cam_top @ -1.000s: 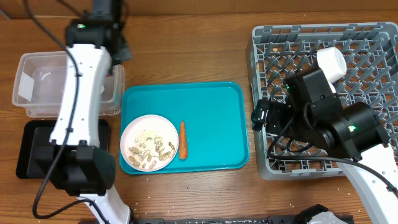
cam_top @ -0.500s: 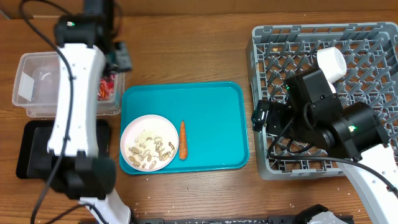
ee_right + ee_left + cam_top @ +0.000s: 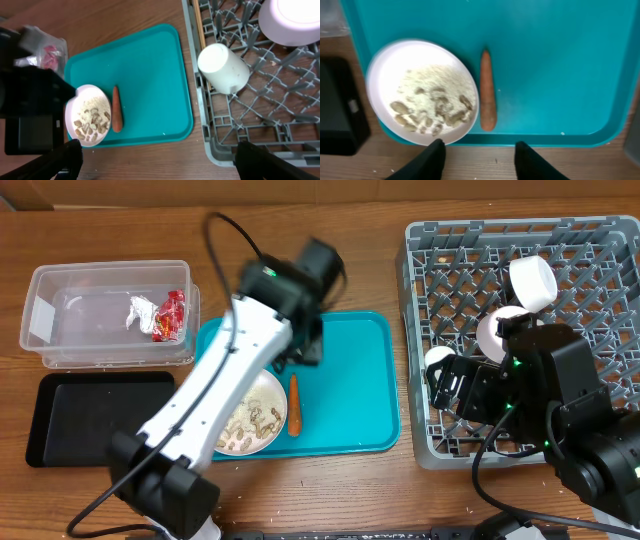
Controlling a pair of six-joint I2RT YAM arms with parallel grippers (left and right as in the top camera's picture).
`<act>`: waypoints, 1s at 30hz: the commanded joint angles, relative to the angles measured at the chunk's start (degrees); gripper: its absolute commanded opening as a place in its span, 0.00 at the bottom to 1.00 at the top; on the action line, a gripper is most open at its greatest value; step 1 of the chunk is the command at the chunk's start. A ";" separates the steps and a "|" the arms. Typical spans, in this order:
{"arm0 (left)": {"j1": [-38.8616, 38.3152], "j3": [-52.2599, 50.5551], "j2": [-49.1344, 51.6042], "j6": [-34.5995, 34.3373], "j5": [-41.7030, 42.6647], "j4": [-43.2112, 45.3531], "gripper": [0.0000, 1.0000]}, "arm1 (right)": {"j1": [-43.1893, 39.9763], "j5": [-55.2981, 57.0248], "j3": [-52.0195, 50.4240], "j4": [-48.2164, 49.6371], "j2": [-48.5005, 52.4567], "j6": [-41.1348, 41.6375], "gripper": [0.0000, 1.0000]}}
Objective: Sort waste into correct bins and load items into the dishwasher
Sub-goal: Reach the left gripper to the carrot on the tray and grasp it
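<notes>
A white bowl [image 3: 422, 90] of whitish-beige food scraps [image 3: 432, 107] and an orange carrot [image 3: 487, 92] lie on the teal tray [image 3: 350, 370]. My left gripper [image 3: 480, 162] is open and empty, high above the tray; in the overhead view [image 3: 305, 340] it is over the tray's back left. The clear tub [image 3: 60, 305] holds the red wrapper [image 3: 172, 315] and the white paper ball [image 3: 140, 312]. The black tray [image 3: 100, 420] lies in front of it. My right gripper [image 3: 162, 165] is open and empty by the grey dish rack [image 3: 590, 250].
In the rack, a white cup [image 3: 222, 67] lies near the left edge and a round white dish [image 3: 295, 15] is further back. Overhead, white dishes show in the rack's middle [image 3: 533, 280]. My right arm [image 3: 560, 410] covers the rack's front.
My left arm has swung from over the clear tub to over the teal tray, leaving the red wrapper in the tub. My right arm has drawn back toward the front, uncovering more white dishes.
</notes>
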 commanded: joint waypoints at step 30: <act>-7.41 -37.20 0.28 -5.84 -1.51 32.28 0.43 | -0.07 0.39 0.35 -1.22 1.20 0.02 1.00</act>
